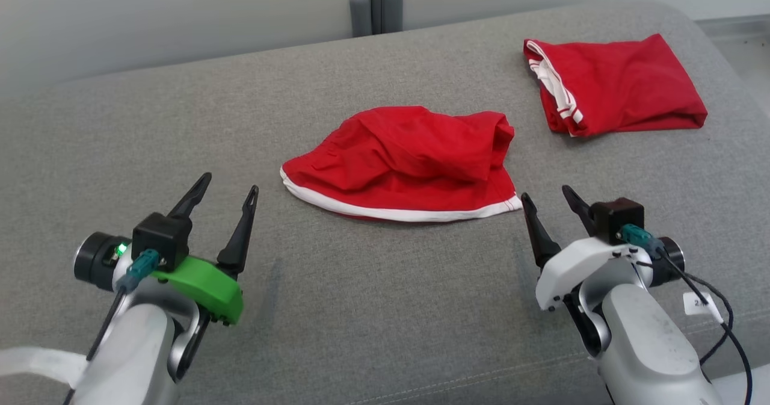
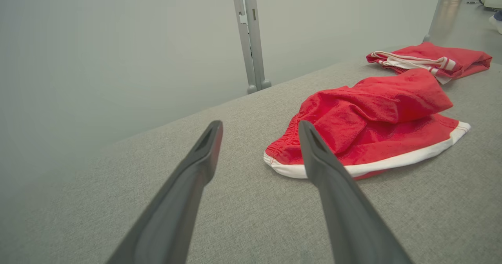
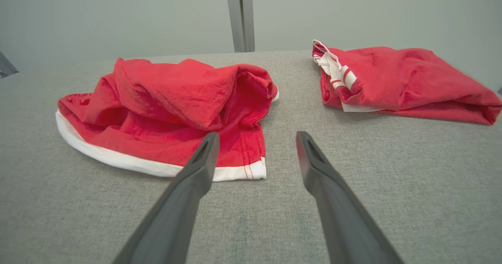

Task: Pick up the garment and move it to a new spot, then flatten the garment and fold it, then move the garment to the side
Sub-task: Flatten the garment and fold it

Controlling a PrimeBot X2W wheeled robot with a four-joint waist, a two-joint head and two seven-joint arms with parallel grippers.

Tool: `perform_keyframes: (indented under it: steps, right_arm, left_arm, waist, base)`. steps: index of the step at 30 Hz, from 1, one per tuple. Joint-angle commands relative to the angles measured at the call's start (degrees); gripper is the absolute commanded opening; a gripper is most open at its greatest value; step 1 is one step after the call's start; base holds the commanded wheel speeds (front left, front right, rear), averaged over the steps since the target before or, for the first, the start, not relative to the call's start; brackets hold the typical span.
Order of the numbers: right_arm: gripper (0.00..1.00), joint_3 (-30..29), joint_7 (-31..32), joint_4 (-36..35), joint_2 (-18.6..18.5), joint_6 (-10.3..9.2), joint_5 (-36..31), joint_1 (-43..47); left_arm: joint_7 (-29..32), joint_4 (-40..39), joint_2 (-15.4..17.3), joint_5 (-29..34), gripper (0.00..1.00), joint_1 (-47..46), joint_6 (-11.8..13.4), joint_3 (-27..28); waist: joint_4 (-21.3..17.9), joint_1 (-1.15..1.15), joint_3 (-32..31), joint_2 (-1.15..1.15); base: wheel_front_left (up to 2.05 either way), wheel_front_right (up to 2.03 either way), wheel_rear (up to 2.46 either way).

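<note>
A grey upholstered surface [image 1: 385, 309] is stretching out before a pale wall. At the left, the left gripper [image 1: 231, 182] is hovering with its fingers spread wide, gripping nothing. In the middle, the crumpled red garment [image 1: 409, 161] is lying bunched, so pickup, flattening, folding and setting aside all seem to be pending. The right gripper [image 1: 545, 192] is likewise gaping and empty near its corner. Farther right, a second red garment [image 1: 619, 86] is sitting folded. Nothing is serving as a container.

Folded red garment [image 1: 619, 86] is laid near far right corner of grey fabric surface [image 1: 180, 140]; grey post [image 1: 376, 5] is seen behind far edge.
</note>
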Motion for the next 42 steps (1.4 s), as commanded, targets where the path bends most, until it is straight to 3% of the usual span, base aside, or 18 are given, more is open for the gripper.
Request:
perform_keyframes:
  steps: [1,12,17,30,42]
  right_arm:
    - [1.00,0.44,-0.43,1.66,-0.18,-0.08,-0.02,-1.95]
    - [1.00,5.76,-2.86,14.83,-0.16,-0.08,3.39,-13.65]
    - [1.00,9.53,-3.66,18.46,-0.17,-0.08,6.62,-16.57]
    - [1.00,21.49,-4.09,19.70,-0.16,-0.08,16.27,-21.18]
    - [1.00,25.15,-4.13,19.72,-0.14,-0.08,19.06,-23.48]
  left_arm:
    - [0.69,1.05,1.52,-2.77,1.00,-2.68,-0.09,-2.06]
    - [6.43,5.88,13.67,-23.90,1.00,-19.34,-0.11,-26.72]
    - [7.10,6.74,17.65,-30.44,1.00,-25.07,-0.12,-36.36]
    - [4.76,14.47,20.34,-38.88,1.00,-35.46,-0.11,-50.49]
    - [3.21,18.56,18.98,-44.16,1.00,-38.57,-0.12,-54.78]
  waist:
    - [-1.52,0.00,3.04,0.00]
    - [-3.83,0.00,9.51,0.00]
    - [-5.26,0.00,11.04,0.00]
    - [-8.17,0.00,14.58,0.00]
    - [-8.09,0.00,17.62,0.00]
  base:
    - [0.00,0.00,0.00]
    - [0.00,0.00,0.00]
    - [0.00,0.00,0.00]
    - [0.00,0.00,0.00]
    - [0.00,0.00,0.00]
